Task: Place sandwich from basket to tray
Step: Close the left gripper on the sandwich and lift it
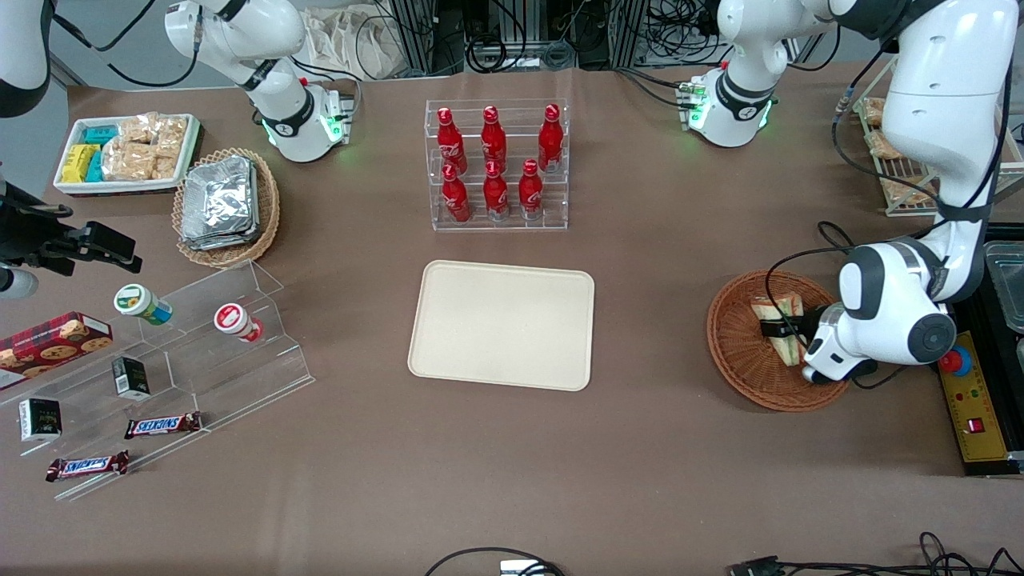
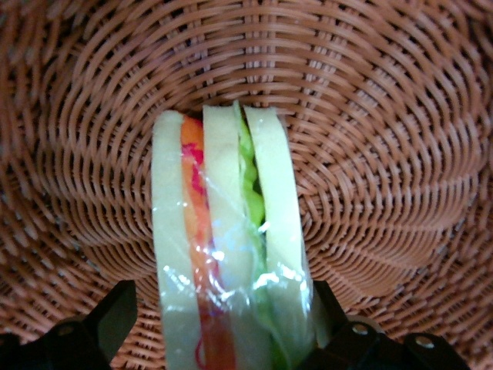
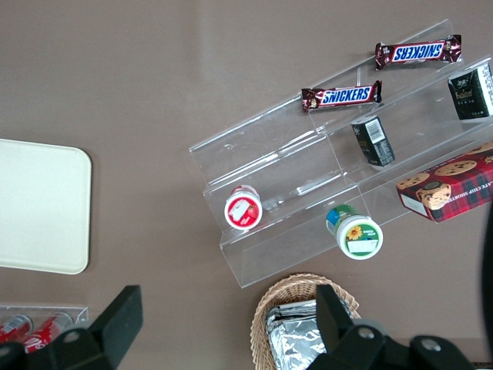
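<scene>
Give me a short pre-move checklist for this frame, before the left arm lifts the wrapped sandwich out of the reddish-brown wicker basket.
1. Gripper down in the round reddish-brown woven wicker basket, fingers on either side of the sandwich: ok.
2. Triangular white-bread sandwich with orange and green filling centred between the fingers: ok.
3. Fingers closed firmly on the sandwich: not ok; a gap shows beside one finger, the gripper looks open.
4. Clear plastic wrap intact around the sandwich: cannot tell.
5. Large flat cream-coloured rectangular tray free to receive it: ok, nothing lies on it.
6. Path from basket to tray over bare brown table: ok, nothing stands between them.
</scene>
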Robot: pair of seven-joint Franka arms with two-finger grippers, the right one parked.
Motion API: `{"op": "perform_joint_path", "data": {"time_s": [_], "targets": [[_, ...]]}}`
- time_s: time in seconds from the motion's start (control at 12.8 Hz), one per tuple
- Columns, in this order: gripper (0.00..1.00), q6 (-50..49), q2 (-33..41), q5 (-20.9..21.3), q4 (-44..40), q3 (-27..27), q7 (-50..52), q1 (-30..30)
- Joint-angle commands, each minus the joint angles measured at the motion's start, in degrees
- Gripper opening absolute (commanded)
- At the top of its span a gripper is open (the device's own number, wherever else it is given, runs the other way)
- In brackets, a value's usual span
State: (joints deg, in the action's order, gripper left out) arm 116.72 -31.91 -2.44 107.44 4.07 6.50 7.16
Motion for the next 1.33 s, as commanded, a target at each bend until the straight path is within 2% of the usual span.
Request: {"op": "perform_joint_path", "data": {"time_s": [0.0, 0.08, 0.24, 0.31, 0.63, 0.86, 1.25], "targets": [[0.69, 0.1, -0.5, -0.6, -1.2, 0.2, 1.6, 0.1], [0.50, 0.0, -0.3, -0.6, -1.4, 0.2, 1.6, 0.0], [0.19, -0.7, 0.9, -0.6, -1.5, 0.3, 1.6, 0.0], [0.11, -1.3, 2.3, -0.6, -1.7, 0.4, 1.6, 0.0], [0.10, -13.2, 7.6, -2.5, -7.2, 1.0, 2.6, -1.0], [0.11, -20.1, 10.3, -2.4, -12.6, 1.9, 2.7, -4.6], [0.11, -20.7, 12.1, -2.6, -15.5, 2.3, 5.7, -15.0]]}}
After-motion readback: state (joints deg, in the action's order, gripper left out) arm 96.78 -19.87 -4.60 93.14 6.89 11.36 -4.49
